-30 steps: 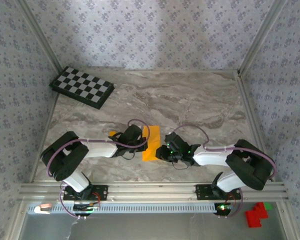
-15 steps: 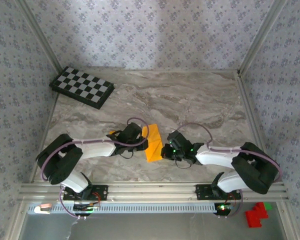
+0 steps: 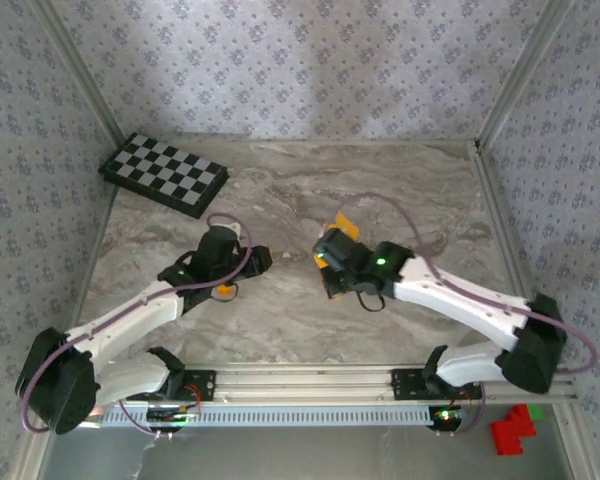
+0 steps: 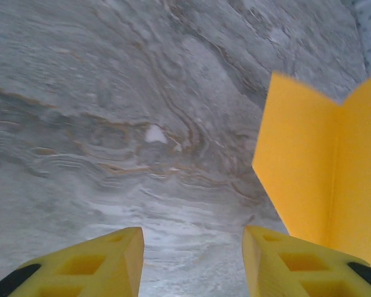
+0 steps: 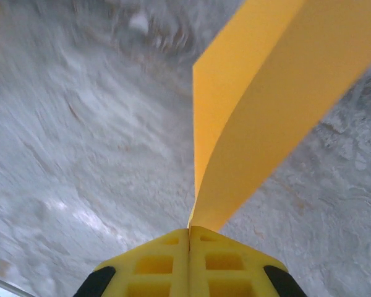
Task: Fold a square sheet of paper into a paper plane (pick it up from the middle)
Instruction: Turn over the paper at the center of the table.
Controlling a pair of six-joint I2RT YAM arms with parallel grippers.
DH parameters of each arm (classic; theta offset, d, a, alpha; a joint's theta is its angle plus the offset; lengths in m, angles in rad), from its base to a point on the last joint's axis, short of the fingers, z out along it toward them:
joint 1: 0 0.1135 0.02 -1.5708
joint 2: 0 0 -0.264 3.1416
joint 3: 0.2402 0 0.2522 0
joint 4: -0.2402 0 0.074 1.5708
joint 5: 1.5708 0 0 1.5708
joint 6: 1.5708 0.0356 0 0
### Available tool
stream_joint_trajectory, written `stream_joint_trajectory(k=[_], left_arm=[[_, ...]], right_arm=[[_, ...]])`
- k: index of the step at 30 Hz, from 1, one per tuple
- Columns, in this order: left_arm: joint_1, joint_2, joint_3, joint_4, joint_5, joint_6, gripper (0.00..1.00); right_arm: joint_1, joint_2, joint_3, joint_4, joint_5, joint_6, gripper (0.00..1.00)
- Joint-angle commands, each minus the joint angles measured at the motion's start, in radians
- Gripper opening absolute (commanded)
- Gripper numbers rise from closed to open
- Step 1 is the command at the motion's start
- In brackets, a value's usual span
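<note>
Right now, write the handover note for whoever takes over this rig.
Left gripper: open, empty, over the marble table, with the paper just to its right.
Right gripper: shut on the square sheet of paper, which stands out from its fingertips.
Done: sheet picked up, with a centre crease and its corners folded in to a nose.
Left: all further folds; no wings yet.
</note>
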Motion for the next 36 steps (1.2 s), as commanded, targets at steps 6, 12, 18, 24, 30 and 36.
stream_joint_trajectory(k=[6,12,18,24,30,36], left_arm=[[0.079,-0.066,-0.053,-0.118,0.036,0.027,0.46],[0.084,-0.061,-0.065,-0.113,0.054,0.032,0.46],[0.083,-0.004,-0.026,-0.089,0.140,0.041,0.46],[0.083,0.116,0.050,-0.070,0.240,0.043,0.41],[0.083,0.276,0.125,0.011,0.376,0.006,0.33],[0.076,0.426,0.205,0.051,0.434,0.001,0.27]], right_arm=[[0.151,0.267,0.024,0.002,0.000,0.025,0.00],[0.163,0.282,0.019,0.007,-0.044,0.049,0.00],[0.159,0.257,-0.016,0.092,-0.135,0.046,0.05],[0.151,0.245,-0.067,0.187,-0.142,0.041,0.11],[0.142,0.226,-0.141,0.318,-0.166,0.043,0.12],[0.130,0.229,-0.178,0.385,-0.186,0.054,0.11]])
